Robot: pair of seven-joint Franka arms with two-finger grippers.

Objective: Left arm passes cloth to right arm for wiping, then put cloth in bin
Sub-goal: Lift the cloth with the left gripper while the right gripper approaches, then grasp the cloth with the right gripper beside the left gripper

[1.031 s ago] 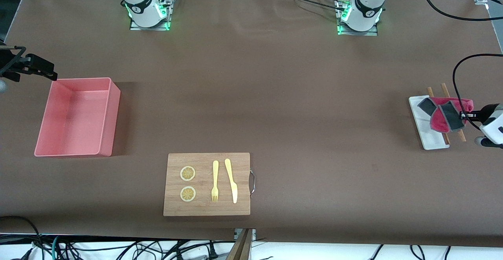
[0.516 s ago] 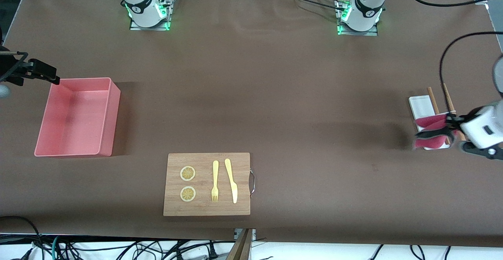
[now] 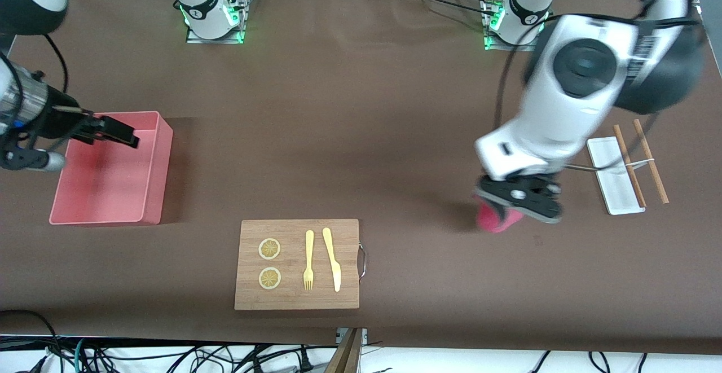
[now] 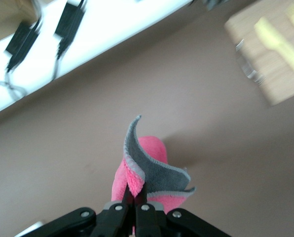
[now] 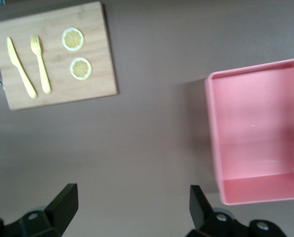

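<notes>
Your left gripper is clamped on the cloth, held in the air over bare table between the cutting board and the white tray. Your right gripper hangs over the bin, fingers spread wide, holding nothing.

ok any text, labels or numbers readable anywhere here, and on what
None can be read.
Small dark marks on the two arm bases: too small to read.
The bin, the cloth and the cutting board carry no writing.
</notes>
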